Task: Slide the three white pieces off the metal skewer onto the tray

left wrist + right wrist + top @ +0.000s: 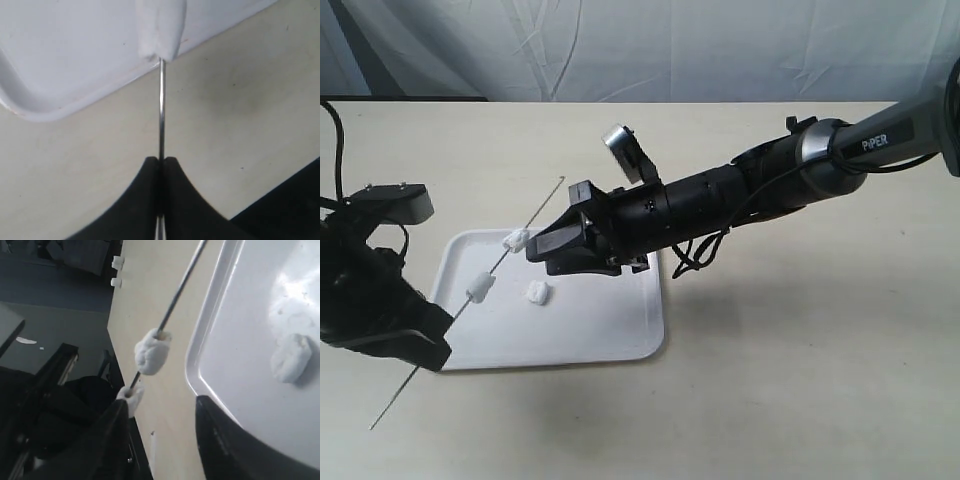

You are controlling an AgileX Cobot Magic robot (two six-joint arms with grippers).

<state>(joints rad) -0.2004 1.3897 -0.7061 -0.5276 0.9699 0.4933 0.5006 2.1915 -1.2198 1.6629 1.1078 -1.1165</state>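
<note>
One small white soft chunk (537,293) lies on the flat white plastic tray (605,325), two are left on the thin grey metal skewer (540,210), with the left gripper (161,162) clenched on it and the right gripper (538,246) released.

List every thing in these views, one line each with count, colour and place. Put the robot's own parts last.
table: one, beige, under everything.
backdrop cloth: one, whitish, behind the table.
tray: one, white, flat on the table's left half.
metal skewer: one, grey, held slanting over the tray's left part.
upper white piece: one, white, on the skewer, beside the right claw's tips.
lower white piece: one, white, on the skewer, nearer the left claw.
loose white piece: one, white, lying on the tray.
left claw: one, black, shut on the skewer's lower part.
right claw: one, black, open, over the tray.
</note>
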